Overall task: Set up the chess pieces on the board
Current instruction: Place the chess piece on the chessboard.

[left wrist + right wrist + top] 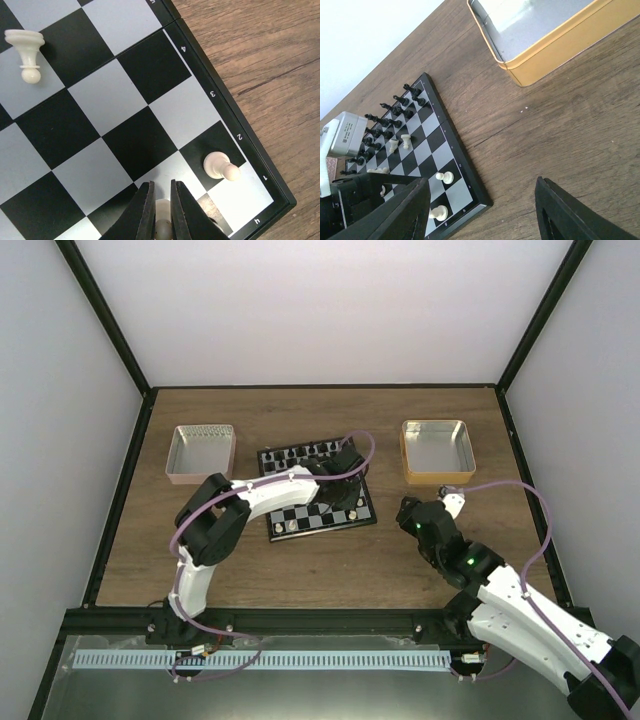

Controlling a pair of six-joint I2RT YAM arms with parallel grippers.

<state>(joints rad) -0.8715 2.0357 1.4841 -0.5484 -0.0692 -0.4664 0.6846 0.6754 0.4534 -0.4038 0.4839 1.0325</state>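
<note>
The board (225, 116) border reads 4, 3, 2, 1 and h.

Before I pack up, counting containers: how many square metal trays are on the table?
2: a pink square metal tray left of the chequered chessboard, a gold square metal tray right of it.

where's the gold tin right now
In the top view, the gold tin sits on the right side of the table, to the right of the board and just beyond the right gripper.
</note>
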